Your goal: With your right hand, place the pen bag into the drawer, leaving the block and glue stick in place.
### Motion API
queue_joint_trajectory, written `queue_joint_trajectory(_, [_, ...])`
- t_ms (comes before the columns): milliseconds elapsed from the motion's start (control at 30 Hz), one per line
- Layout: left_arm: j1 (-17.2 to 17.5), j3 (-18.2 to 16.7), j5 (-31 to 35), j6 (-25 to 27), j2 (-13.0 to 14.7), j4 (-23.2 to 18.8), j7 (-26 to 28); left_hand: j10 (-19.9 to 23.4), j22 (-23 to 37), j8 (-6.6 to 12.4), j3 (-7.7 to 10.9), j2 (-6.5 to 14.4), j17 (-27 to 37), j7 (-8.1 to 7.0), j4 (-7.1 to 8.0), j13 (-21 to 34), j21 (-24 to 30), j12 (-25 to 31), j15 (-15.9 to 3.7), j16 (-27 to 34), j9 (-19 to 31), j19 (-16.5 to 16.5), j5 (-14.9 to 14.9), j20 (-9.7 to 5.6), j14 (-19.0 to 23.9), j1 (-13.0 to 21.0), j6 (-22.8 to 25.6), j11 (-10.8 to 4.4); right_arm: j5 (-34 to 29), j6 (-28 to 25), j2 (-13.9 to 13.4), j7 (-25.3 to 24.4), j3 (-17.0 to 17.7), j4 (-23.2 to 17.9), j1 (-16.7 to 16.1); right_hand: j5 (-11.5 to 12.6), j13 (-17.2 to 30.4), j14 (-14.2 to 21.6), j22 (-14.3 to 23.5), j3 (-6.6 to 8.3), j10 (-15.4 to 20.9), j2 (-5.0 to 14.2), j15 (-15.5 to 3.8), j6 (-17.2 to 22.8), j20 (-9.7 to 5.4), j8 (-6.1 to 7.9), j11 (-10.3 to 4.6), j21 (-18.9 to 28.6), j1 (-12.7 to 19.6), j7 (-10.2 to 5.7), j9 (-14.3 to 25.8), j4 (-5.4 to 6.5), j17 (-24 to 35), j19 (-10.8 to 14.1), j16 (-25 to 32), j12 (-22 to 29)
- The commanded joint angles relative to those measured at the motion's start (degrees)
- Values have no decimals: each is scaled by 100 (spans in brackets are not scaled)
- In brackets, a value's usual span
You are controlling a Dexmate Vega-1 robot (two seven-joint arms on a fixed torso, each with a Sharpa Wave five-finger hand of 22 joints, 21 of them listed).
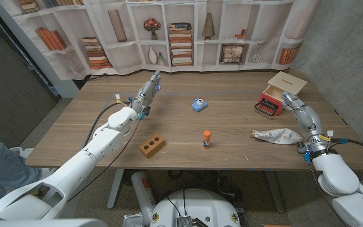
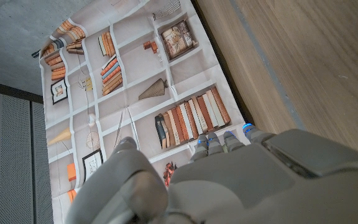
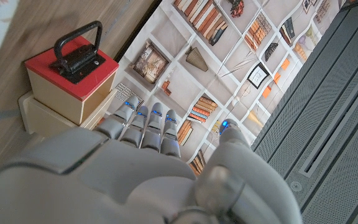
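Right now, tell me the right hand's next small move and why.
Probably draw the right hand back from the drawer toward the pen bag and grasp it: the bag lies on the table beside that forearm, unheld, and the hand holds nothing.

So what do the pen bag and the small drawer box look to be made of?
Pen bag: looks like soft pale fabric, crumpled and limp. Drawer: light unfinished-looking wood with a red front and black handle, likely metal or plastic; it stands pulled out.

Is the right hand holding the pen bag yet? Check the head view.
No. The pen bag lies on the table, while the right hand is up by the drawer, holding nothing.
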Motion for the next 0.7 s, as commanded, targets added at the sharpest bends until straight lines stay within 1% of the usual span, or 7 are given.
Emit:
queue_joint_trajectory(33, [28,-16,29,17,33,-93,60,10,26,27,-26,28,13,-22,-13,26,3,28,26,11,24,-323,-1,-191,-21,29,21,7,-327,-30,112,-144,134,-85,-161,25,34,57,26,22,39,6,-39,59,-192,15,-38,-12,71,-15,33,-44,24,71,1,-2])
queue_joint_trajectory(333, [40,-34,14,-13,22,-102,67,14,26,25,-32,35,13,-26,-16,26,-2,28,17,12,24,-338,-3,-161,-18,38,18,10,-567,-129,150,-221,165,-117,-166,33,34,87,25,23,59,0,-54,88,-194,20,-45,-10,90,-38,33,-63,23,90,8,0])
queue_joint_trajectory(467, [48,-33,18,-18,21,-110,74,11,26,22,-35,38,13,-26,-17,26,-6,27,17,11,24,-348,-4,-159,-19,42,13,9,-585,-43,144,-164,166,-40,-147,37,35,108,24,25,61,-3,-68,95,-195,20,-52,-7,101,-57,33,-73,23,102,14,-1])
queue_joint_trajectory(700, [40,-6,22,-18,-3,-93,57,11,27,21,-39,42,13,-25,-18,26,-11,26,8,9,24,-361,-5,-151,-21,47,11,4,-732,-36,175,-222,239,-57,-234,48,35,135,22,25,87,-23,-77,128,-196,28,-84,-6,127,-78,33,-100,21,120,17,4])
